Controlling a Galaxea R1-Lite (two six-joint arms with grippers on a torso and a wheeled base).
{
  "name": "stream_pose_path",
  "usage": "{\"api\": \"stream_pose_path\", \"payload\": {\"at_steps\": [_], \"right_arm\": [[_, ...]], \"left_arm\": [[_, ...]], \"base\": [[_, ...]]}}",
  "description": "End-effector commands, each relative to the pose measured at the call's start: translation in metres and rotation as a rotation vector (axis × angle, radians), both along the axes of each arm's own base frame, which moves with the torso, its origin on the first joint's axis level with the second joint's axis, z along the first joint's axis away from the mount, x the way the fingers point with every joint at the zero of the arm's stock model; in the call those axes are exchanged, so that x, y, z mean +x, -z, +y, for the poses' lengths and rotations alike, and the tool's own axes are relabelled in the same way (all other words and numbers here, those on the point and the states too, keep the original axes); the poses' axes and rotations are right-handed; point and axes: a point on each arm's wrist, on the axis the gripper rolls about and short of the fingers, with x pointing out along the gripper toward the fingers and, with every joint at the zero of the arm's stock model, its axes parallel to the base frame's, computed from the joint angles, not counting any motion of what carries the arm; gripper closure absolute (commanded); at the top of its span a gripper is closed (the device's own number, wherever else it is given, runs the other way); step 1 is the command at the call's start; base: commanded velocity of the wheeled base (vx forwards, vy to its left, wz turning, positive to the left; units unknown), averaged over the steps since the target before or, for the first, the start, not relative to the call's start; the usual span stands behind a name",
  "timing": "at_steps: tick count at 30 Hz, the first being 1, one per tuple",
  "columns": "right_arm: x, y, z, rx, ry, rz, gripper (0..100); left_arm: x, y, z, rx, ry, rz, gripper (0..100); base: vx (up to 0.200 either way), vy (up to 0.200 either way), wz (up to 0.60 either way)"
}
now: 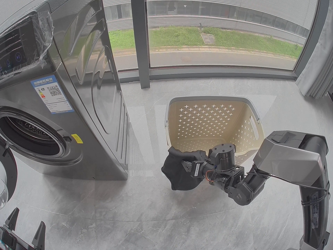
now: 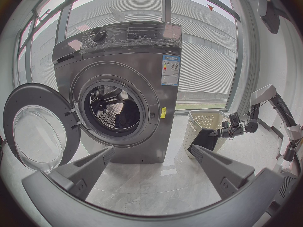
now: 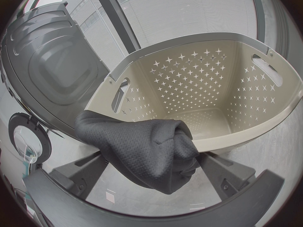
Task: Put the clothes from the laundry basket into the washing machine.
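A cream laundry basket (image 1: 255,113) with star-shaped holes stands on the floor by the window, and its floor is bare. My right gripper (image 1: 190,167) is only now closing on a black garment (image 1: 178,174), bunched in the air just outside the basket's near-left rim. The garment (image 3: 142,148) hides the fingertips in the right wrist view. The grey washing machine (image 1: 86,98) stands to the left with its round door (image 2: 38,123) swung open. Something dark lies in the drum (image 2: 116,111). My left gripper (image 2: 151,152) is open, low in front of the machine.
A window wall and a dark pillar (image 1: 140,35) run behind the basket, with a curtain (image 1: 317,70) at the far right. Bare grey floor (image 1: 138,205) lies between the basket and the machine's opening. The open door juts out on the machine's left.
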Motion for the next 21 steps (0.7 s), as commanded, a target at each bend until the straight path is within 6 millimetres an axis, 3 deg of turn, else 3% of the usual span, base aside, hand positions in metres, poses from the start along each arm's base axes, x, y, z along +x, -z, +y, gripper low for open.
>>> {"api": "stream_pose_path", "payload": {"at_steps": [1,6,12,21], "right_arm": [[-0.002,0.003,0.003,-0.003,-0.009,0.002,100],[-0.009,0.0,0.005,-0.008,-0.025,-0.001,100],[-0.029,-0.017,0.002,-0.016,-0.06,-0.048,100],[-0.086,-0.084,-0.025,0.058,-0.115,-0.18,100]], "left_arm": [[0.0,0.005,0.0,-0.001,0.0,0.001,0],[0.0,0.005,0.0,-0.004,0.0,0.001,0],[0.0,0.005,0.0,-0.008,0.0,0.002,0],[0.0,0.005,0.0,-0.008,0.0,0.002,0]], "base": [[0.0,0.0,0.0],[0.0,0.0,0.0],[0.0,0.0,0.0],[0.0,0.0,0.0]]}}
